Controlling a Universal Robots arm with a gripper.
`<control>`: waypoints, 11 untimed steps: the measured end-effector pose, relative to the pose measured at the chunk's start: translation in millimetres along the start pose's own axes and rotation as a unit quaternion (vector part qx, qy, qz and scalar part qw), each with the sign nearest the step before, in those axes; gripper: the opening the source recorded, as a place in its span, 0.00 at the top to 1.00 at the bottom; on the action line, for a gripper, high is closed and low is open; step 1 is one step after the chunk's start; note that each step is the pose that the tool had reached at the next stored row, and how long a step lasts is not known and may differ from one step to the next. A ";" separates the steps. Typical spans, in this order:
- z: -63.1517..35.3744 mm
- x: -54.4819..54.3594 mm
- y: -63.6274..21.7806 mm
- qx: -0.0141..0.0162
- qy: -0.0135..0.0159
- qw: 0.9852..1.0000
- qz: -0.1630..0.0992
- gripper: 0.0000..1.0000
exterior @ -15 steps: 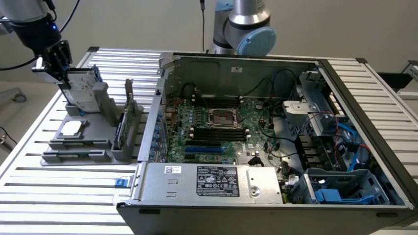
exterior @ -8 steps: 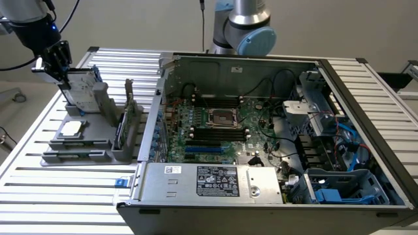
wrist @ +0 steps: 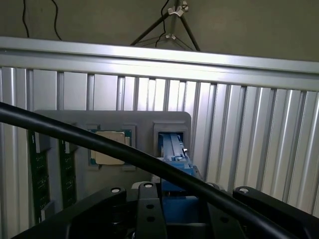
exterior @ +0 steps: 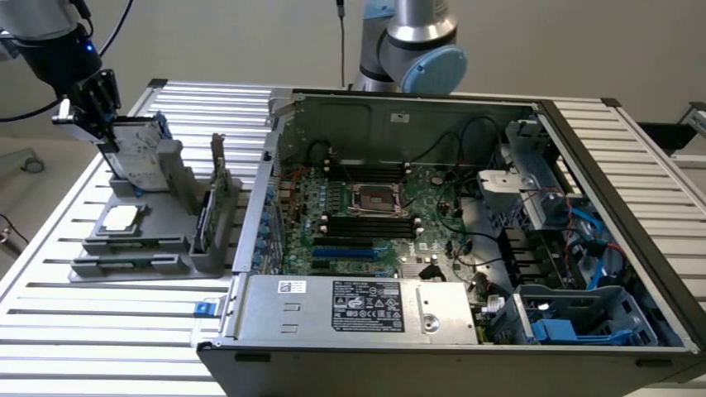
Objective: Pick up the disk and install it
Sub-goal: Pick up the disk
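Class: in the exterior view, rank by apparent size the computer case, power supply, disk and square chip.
Largest to smallest:
1. computer case
2. power supply
3. disk
4. square chip
The gaps are plain; no two look alike.

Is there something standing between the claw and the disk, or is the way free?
Nothing visible stands between them. The claw is right at the upper edge of the disk, which stands in the grey holder on the exterior view's left.

a ribbed aluminium table (exterior: 111,331) stands before a plain pale wall (exterior: 243,33), with grey floor (exterior: 22,207) beside it.
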State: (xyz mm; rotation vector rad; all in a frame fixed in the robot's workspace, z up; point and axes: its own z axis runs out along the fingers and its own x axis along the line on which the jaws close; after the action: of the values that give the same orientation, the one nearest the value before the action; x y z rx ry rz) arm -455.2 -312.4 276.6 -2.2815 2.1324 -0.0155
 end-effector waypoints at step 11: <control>0.1 0.3 0.0 0.001 -0.001 1.000 0.000 0.67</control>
State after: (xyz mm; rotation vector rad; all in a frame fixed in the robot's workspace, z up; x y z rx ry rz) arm -455.3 -312.7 276.5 -2.2788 2.1300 -0.0150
